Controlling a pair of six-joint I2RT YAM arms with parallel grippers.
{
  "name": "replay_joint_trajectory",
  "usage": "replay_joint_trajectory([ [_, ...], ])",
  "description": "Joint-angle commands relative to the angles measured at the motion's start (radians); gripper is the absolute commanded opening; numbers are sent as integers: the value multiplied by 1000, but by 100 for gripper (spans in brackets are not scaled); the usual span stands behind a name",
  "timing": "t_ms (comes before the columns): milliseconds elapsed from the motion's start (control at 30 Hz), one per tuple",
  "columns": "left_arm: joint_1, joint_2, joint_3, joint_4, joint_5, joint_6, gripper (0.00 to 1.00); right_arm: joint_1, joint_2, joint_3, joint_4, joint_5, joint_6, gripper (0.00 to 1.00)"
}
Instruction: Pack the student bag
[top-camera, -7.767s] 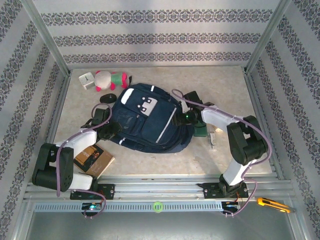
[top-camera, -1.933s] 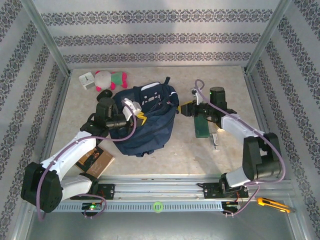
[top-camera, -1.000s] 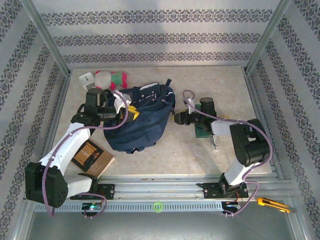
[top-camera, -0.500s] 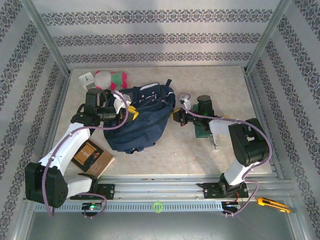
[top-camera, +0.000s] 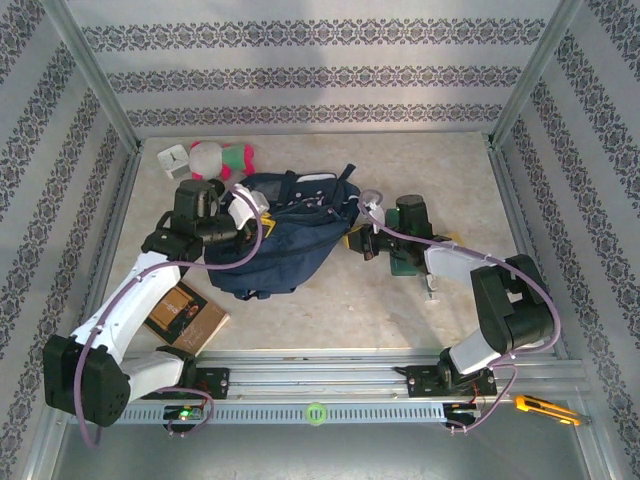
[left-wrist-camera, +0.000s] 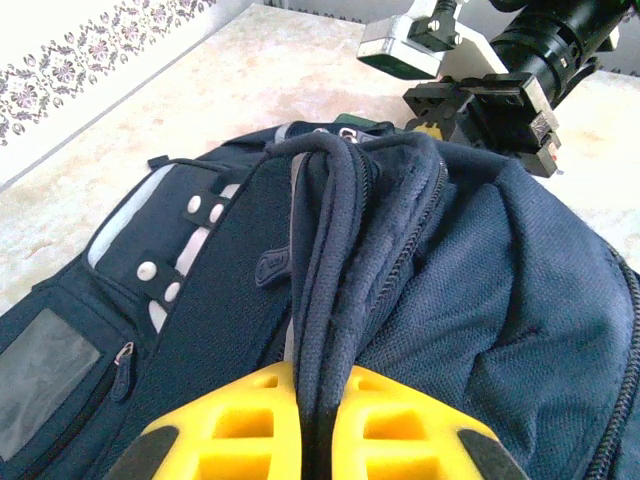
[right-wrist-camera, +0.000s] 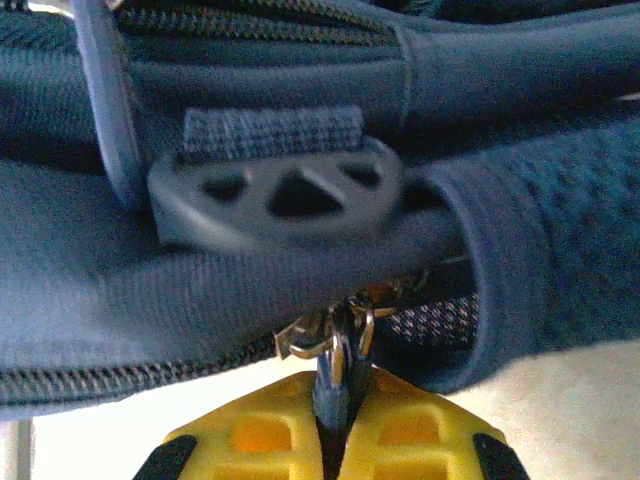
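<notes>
The large navy blue fabric backpack (top-camera: 283, 252) lies slumped in the middle of the overhead frame, on the pale table (top-camera: 330, 310). The left gripper (top-camera: 254, 214), near the bag's middle, has its yellow pads (left-wrist-camera: 230, 420) pinched on a folded, zipped edge of the navy fabric (left-wrist-camera: 320, 260); the right gripper (top-camera: 354, 240), at the bag's right edge, is clamped on a small metal zip pull (right-wrist-camera: 335, 345). The cloth looks soft and floppy (it sags wherever unsupported) and probably light, so a zipped edge or zip pull seems the firm place to take hold; loose fabric would likely bunch
</notes>
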Motion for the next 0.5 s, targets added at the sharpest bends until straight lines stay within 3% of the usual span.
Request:
replay_joint_trajectory([
  [0, -55, -17, -5, 63, -124, -42, 0, 45, -45, 49, -110, -49, -28, 0],
  [133, -93, -3, -13, 119, -158, -106, 0, 75, -52, 77, -160, -76, -13, 0],
  [267, -126, 6, -15, 146, -287, -153, 0, 82, -82, 78, -176, -109, 16, 0],
  [467, -125, -17, -28, 153, -378, -190, 0, 21, -117, 31, -181, -83, 51, 1],
])
